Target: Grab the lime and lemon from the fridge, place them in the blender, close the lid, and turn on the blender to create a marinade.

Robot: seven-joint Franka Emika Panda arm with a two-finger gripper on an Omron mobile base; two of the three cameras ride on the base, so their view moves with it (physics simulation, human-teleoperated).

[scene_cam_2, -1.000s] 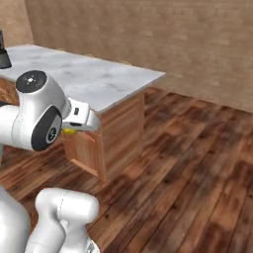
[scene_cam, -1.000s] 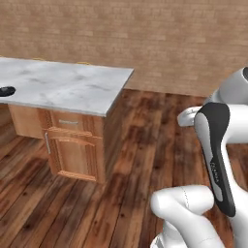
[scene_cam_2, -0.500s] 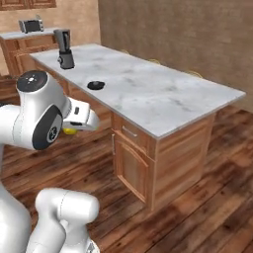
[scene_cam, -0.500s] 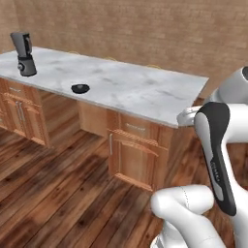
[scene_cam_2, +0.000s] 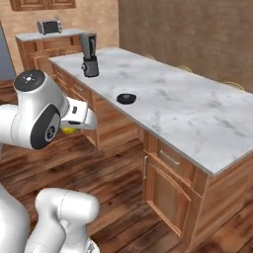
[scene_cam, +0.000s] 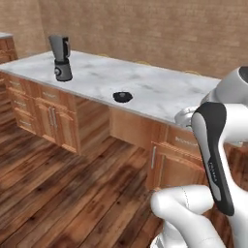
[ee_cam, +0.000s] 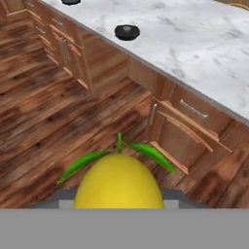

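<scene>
Lemon point(ee_cam: 118, 181) sits clamped in your claw point(scene_cam_2: 69, 129), carried low off the desk point(scene_cam_2: 197, 118) for transport; blender point(scene_cam_2: 89, 55) waits open near the desk's far corner, lid point(scene_cam_2: 126, 98) beside its front edge.

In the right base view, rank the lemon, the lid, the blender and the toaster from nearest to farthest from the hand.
1. lemon, held in the hand itself, just below the white wrist.
2. lid, lying flat on the marble counter, mid-island.
3. blender, upright at the counter's far end.
4. toaster, on the separate back counter, beyond the blender.
</scene>
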